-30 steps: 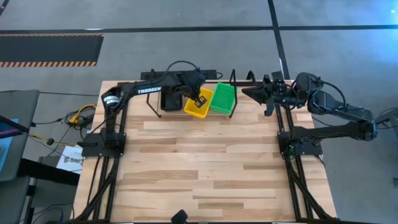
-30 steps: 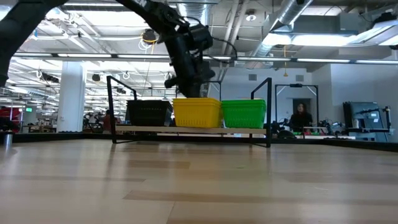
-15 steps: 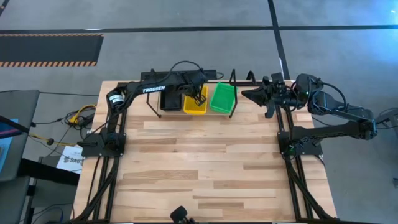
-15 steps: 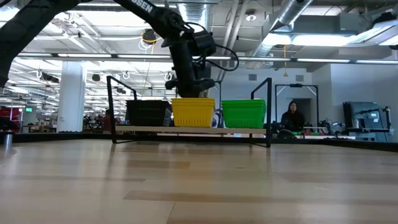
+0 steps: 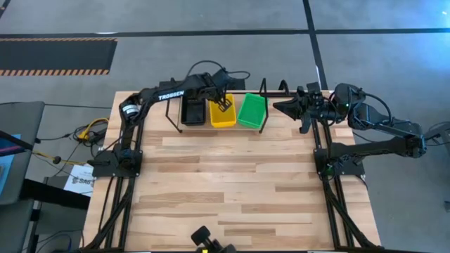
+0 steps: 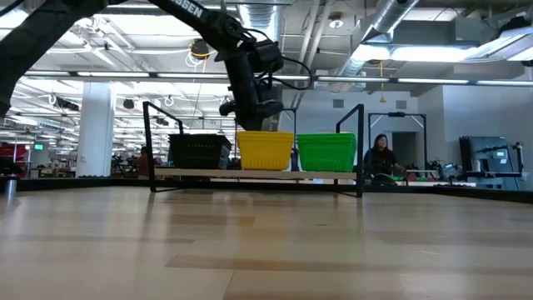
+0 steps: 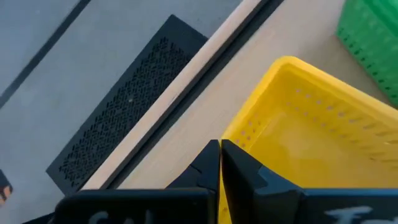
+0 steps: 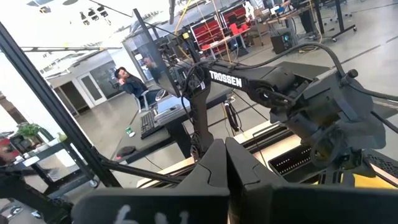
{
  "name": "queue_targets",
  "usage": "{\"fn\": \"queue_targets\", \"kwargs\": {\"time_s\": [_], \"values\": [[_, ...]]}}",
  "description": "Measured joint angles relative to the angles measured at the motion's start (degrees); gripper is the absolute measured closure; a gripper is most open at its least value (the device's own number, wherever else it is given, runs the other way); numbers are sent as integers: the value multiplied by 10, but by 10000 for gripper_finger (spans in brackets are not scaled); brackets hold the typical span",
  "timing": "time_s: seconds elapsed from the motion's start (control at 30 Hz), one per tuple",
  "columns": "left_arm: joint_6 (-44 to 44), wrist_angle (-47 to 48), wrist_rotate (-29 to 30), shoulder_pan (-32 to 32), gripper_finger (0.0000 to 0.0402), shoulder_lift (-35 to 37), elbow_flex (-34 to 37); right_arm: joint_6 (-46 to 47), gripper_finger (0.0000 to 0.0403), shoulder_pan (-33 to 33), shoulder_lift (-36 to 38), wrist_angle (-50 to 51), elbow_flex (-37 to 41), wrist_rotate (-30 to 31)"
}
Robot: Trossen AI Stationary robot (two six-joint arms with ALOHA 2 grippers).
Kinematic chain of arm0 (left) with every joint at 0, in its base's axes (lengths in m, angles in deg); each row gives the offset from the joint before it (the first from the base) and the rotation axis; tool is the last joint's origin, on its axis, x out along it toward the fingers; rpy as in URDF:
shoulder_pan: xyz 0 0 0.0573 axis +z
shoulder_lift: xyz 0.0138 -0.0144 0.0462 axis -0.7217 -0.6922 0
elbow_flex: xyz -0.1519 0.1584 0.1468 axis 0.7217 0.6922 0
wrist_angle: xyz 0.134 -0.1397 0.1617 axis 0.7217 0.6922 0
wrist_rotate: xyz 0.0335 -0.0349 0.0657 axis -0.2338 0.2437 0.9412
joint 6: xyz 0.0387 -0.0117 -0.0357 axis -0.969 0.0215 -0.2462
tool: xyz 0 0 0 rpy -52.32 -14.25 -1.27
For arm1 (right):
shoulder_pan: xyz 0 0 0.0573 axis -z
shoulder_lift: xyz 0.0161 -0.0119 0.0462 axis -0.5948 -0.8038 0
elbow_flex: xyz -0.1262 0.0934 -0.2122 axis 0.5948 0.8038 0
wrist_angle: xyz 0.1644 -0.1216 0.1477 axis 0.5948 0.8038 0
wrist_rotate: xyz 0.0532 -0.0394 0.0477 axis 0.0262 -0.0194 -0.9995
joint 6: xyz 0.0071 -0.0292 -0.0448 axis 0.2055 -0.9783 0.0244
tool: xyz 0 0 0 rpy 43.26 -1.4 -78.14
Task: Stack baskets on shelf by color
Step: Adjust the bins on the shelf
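Yellow basket (image 5: 223,115) now square on shelf (image 6: 250,173), left gripper (image 5: 223,103) shifted above

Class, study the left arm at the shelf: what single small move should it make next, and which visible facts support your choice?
Probably lift away. The left gripper is shut and empty at the far rim of the yellow perforated plastic basket, which already sits level on the black wire-frame shelf between the black basket and the green basket. The right gripper waits beside the shelf.
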Motion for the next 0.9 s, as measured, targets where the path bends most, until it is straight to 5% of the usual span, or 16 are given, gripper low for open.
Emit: {"fn": "queue_targets", "kwargs": {"time_s": [0.5, 0.9], "values": [[11, 51, -49, -74, 401, 4, -1, 0, 402, 0, 0, 0, 0, 0], [20, 179, 17, -80, 401, 1, -1, 0, 402, 0, 0, 9, 0, 0]]}}
